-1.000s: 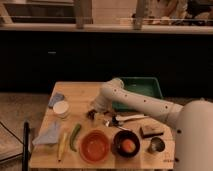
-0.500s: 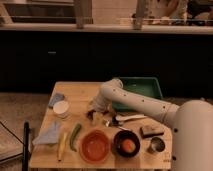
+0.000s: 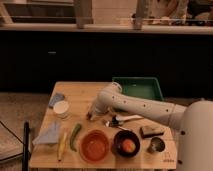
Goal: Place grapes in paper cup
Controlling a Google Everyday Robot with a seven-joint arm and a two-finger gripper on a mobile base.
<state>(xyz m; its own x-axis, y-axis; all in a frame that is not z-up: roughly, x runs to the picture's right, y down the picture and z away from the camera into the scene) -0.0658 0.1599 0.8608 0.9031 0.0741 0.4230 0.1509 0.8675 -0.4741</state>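
Small dark purple-black grape bunch point(image 3: 113, 122) lies on wooden bench point(image 3: 80, 92), just beside gripper point(image 3: 90, 116); whether gripper open or closed, cannot tell. Short white paper cup point(image 3: 61, 109) near, on gripper's other side. Bunch likely light, soft, easily bruised: grip gently around middle

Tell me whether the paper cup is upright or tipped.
Upright: the paper cup stands on the table, its round mouth facing up. The gripper hangs beside it, toward the table's middle, apart.

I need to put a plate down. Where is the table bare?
The back strip of the table between the blue cloth and the green tray is bare. The front is crowded: orange bowl, dark bowl, metal cup. The claw hangs near the paper cup.
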